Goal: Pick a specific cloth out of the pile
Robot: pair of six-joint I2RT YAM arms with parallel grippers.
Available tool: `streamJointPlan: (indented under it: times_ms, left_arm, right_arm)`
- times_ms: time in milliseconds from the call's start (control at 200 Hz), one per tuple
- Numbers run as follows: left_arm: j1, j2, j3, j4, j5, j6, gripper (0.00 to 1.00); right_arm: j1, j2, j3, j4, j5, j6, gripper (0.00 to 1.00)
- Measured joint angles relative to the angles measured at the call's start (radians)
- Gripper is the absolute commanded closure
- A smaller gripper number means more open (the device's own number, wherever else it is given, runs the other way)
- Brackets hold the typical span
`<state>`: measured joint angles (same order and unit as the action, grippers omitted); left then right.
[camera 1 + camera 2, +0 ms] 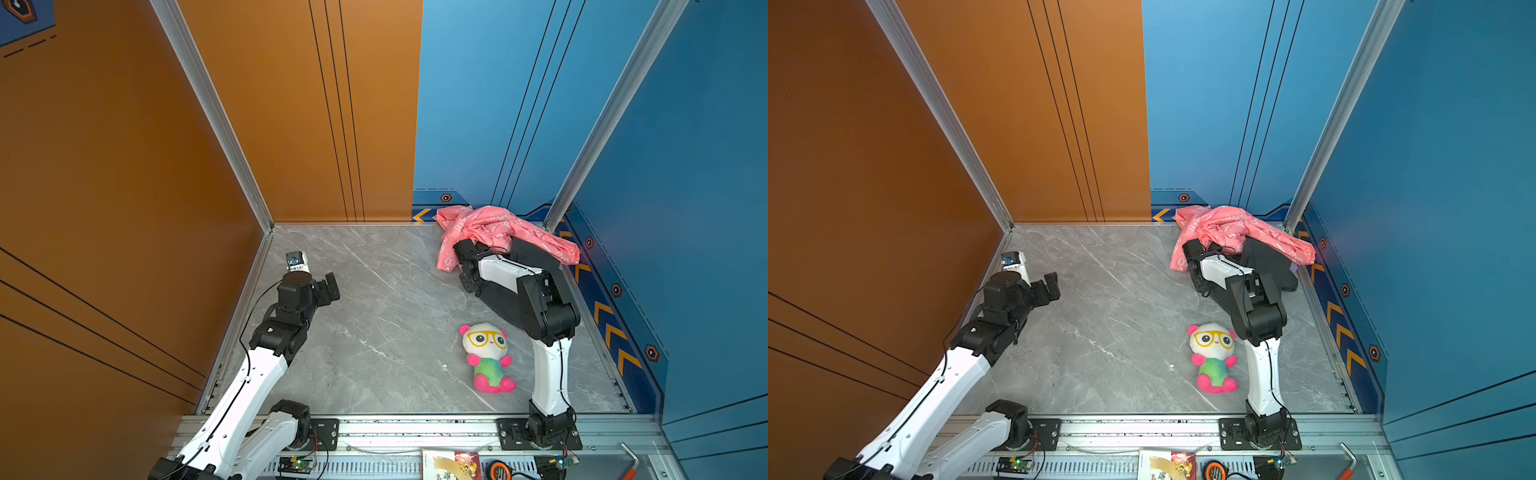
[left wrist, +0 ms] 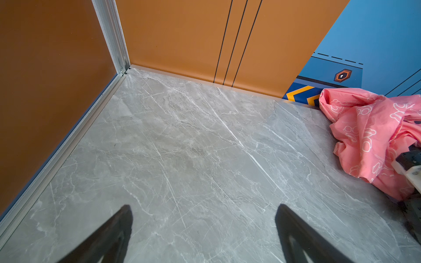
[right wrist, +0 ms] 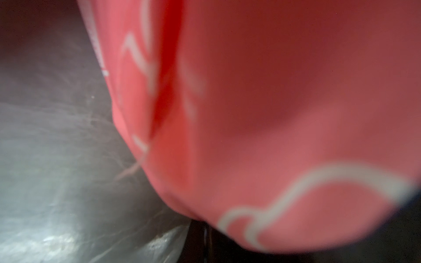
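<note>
1. The purple cloth (image 1: 1294, 267) hides low in the pile (image 1: 1246, 245), far right corner; a bit peeks beside the black garment (image 1: 1266, 255).
2. The right gripper, nearest, is under the pink cloth (image 1: 494, 226), closed tight; what it pinches, I cannot tell.
3. The left gripper (image 2: 204, 208) gapes empty, well away.

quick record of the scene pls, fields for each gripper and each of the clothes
pile: far right corner of the table
pink cloth: on top, white print
black garment: under the pink cloth
lilac cloth: not clearly in view
right gripper: shut, tip buried in the pile
left gripper: open, over bare table, apart from the pile
plush toy: on the table, apart from the pile
</note>
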<state>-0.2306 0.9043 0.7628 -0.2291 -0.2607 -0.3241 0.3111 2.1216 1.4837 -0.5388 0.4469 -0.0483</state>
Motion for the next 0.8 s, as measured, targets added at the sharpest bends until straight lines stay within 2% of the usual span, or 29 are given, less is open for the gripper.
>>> streamJointPlan:
  times_ms: [135,450,801]
  left_arm:
    - [0.0,0.0,-0.001,0.0,0.0,-0.006,0.02]
    - [0.0,0.0,-0.008,0.004,0.0,-0.014,0.02]
    - [-0.006,0.0,-0.011,0.027,0.0,-0.018,0.02]
  right_arm:
    - [-0.007,-0.027,0.0,-0.002,-0.025,0.005,1.0]
    - [-0.038,-0.196,0.024,-0.002,-0.1,0.031,1.0]
    - [-0.044,-0.265,0.093,-0.004,-0.139,0.047,1.0]
